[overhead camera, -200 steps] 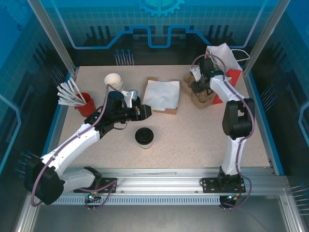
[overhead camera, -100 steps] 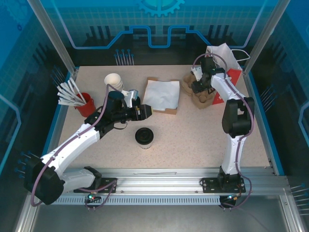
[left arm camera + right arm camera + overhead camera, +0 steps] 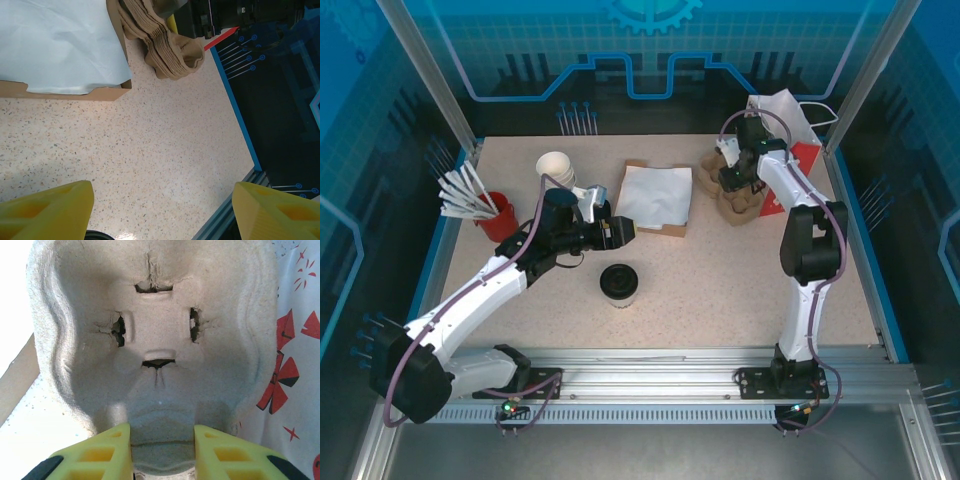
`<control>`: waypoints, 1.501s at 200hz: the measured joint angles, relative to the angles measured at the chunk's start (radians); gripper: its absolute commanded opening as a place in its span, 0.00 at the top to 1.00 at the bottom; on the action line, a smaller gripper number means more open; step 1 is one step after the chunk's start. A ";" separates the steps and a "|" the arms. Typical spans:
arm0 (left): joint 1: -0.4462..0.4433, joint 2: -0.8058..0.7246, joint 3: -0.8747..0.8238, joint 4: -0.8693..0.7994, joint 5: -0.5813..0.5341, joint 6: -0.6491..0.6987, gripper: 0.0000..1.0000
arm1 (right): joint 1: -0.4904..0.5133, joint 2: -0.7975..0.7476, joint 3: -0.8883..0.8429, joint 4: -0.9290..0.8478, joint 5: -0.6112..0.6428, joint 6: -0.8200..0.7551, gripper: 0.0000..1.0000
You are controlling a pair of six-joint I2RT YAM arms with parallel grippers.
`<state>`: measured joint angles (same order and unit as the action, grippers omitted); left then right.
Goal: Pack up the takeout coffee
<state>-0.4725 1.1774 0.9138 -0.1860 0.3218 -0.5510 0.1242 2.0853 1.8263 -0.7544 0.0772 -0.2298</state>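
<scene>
The takeout coffee (image 3: pixel 618 283), a pale cup under a black lid, stands upright mid-table. My left gripper (image 3: pixel 625 230) hovers open just behind it; its yellow fingers (image 3: pixel 45 210) are spread wide over bare table and hold nothing, and a sliver of the black lid (image 3: pixel 97 235) shows by the left finger. At the back right, my right gripper (image 3: pixel 732 170) is down on a stack of brown pulp cup carriers (image 3: pixel 740 200). Its yellow fingers (image 3: pixel 95 455) press both sides of the top carrier's (image 3: pixel 155 315) middle ridge.
A cardboard box of white paper (image 3: pixel 655 195) lies behind my left gripper. A stack of lidless white cups (image 3: pixel 557 168) and a red cup of stirrers (image 3: pixel 495 215) stand back left. A white and red paper bag (image 3: pixel 790 130) stands to the right of the carriers.
The right gripper's fingers have come closer together on the carrier's ridge. The left arm and the coffee have not moved.
</scene>
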 measured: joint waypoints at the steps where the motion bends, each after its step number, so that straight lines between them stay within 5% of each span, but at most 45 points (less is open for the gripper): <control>1: 0.000 0.000 0.000 0.000 0.000 0.000 0.25 | 0.000 0.000 0.000 0.000 0.000 0.000 0.69; 105: 0.000 0.000 0.000 -0.001 -0.004 0.003 0.25 | 0.006 -0.042 0.044 -0.070 0.000 0.000 0.70; 166: 0.000 0.000 -0.004 -0.003 -0.019 0.008 0.24 | 0.073 -0.199 0.000 -0.084 -0.009 0.012 0.70; 259: 0.061 -0.130 -0.093 -0.035 -0.118 0.026 0.23 | 0.402 -0.630 -0.557 -0.042 -0.051 0.238 0.68; 300: 0.101 -0.164 -0.111 -0.050 -0.138 0.028 0.22 | 0.545 -0.673 -0.760 0.002 -0.027 0.363 0.68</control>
<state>-0.3710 1.0134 0.8028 -0.2363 0.1833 -0.5232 0.6689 1.4120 1.0668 -0.7528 0.0502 0.1329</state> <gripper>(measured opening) 0.775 0.324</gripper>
